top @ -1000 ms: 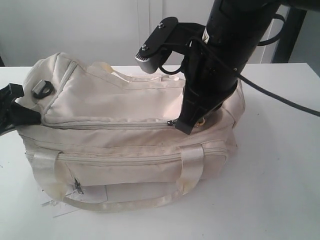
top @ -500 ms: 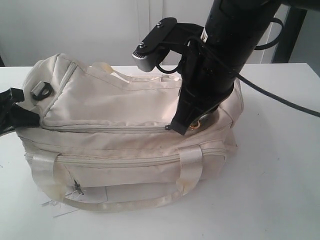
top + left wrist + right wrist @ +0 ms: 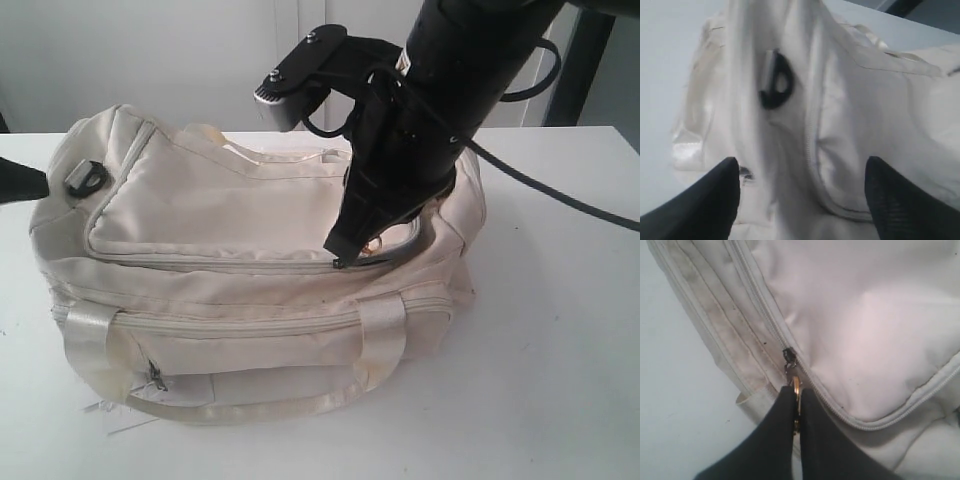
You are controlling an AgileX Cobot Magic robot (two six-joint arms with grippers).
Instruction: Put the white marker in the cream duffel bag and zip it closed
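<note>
Cream duffel bag on white table, long side to camera; right gripper pinched tight on gold zipper charm at bag top; left gripper at bag's end near black D-ring, fingers spread wide, holding nothing.

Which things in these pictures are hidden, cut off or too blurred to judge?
- white marker: in no view; whether it lies inside the cream duffel bag cannot be told.
- zipper: exterior view, the right arm covers part of it.
- D-ring: left wrist view, blurred.
- paper tag: exterior view, mostly under the bag, print too small.
</note>
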